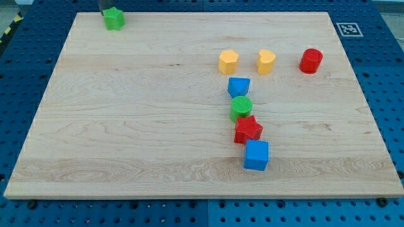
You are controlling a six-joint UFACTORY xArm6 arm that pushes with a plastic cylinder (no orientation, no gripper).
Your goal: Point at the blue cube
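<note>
A pale wooden board (126, 126) with visible lengthwise grain lies on a blue perforated table (385, 94). A small black-and-white marker tag (348, 29) sits on the table just off the board's corner at about 1 o'clock.

The blue cube (256, 155), a matte block with squared faces, rests at roughly 5 o'clock from the board's centre, near the bottom edge. It touches or nearly touches a red star-shaped block (248, 130) at its 11 o'clock. Above the star, a green cylinder (241, 108) with a ribbed top presses against it, and a blue block with angled facets (238, 86) sits just at the cylinder's 12 o'clock. These four form a slightly slanted column.

At 12 o'clock of that column, two yellow blocks (228, 62) (266, 62), the right one heart-like, stand near each other, with a red cylinder (310, 60) at their 3 o'clock.

A green block (114, 19) of irregular shape sits at the board's 11 o'clock corner. The rod's tip (105, 11) appears as a dark stub at the frame's top edge, just beside this green block and well apart from the blue cube. The arm carries no claw, so no open or closed state can be told.
</note>
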